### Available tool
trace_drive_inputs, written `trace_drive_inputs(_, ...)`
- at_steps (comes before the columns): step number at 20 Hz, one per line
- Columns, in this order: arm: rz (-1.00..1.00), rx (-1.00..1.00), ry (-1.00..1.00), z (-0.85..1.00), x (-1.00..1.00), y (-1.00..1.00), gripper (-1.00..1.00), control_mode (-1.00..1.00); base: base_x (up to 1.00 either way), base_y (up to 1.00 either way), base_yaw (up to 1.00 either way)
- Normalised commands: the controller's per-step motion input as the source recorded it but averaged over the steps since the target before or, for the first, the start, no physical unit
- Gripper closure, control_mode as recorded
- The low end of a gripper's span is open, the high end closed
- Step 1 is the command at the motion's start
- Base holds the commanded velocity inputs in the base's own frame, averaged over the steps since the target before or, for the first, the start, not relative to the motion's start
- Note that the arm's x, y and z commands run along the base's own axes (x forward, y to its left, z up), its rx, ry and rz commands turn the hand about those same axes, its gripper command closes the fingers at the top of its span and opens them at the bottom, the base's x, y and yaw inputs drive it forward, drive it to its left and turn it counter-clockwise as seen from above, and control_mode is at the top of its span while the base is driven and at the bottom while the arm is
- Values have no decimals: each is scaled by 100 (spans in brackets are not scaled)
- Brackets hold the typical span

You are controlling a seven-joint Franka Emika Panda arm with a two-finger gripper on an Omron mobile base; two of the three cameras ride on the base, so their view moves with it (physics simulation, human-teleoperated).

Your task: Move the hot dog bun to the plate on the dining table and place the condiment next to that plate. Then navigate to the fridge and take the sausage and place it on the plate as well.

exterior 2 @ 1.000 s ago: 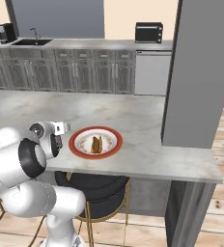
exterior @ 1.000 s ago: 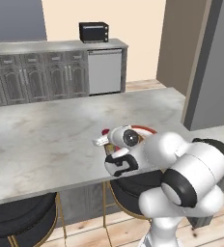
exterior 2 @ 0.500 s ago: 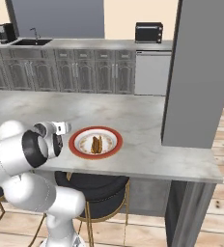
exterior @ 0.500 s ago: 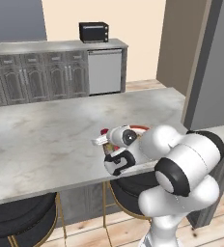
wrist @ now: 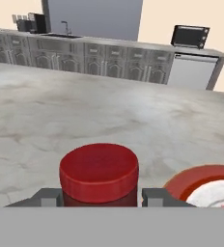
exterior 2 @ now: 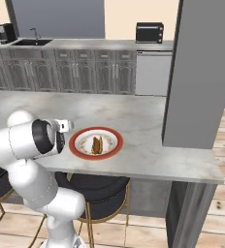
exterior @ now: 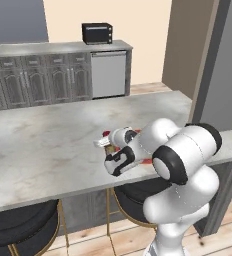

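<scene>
Condiment (wrist: 99,176) in gripper (wrist: 99,197) (beside plate (wrist: 201,179))

The long dining table with the pale marbled top (exterior 2: 148,121) runs across the room, with black round stools on gold legs (exterior 2: 92,190) tucked under its near edge. The round red-rimmed plate (exterior 2: 80,147) lies on the top near that edge, and the small tan split hot dog bun (exterior 2: 97,144) lies in its centre. Just left of the plate, the two-finger gripper (wrist: 100,198) sits over the table with the red-capped condiment bottle (wrist: 99,174) between its fingers. Behind the table, a row of grey cabinets (exterior 2: 75,72) stands along the far wall, a black toaster oven (exterior 2: 149,32) on their worktop at the right end. A broad grey column (exterior 2: 197,72) stands at the table's right end.
</scene>
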Motion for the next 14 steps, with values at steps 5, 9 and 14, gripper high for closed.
trace_drive_inputs(5,0,0,0,-39,0,0,100,-100,0,0,0)
trace_drive_inputs(9,1,0,-3,-36,0,0,100,-100,0,0,0)
trace_drive_inputs(14,5,3,-18,-5,0,0,100,-100,0,0,0)
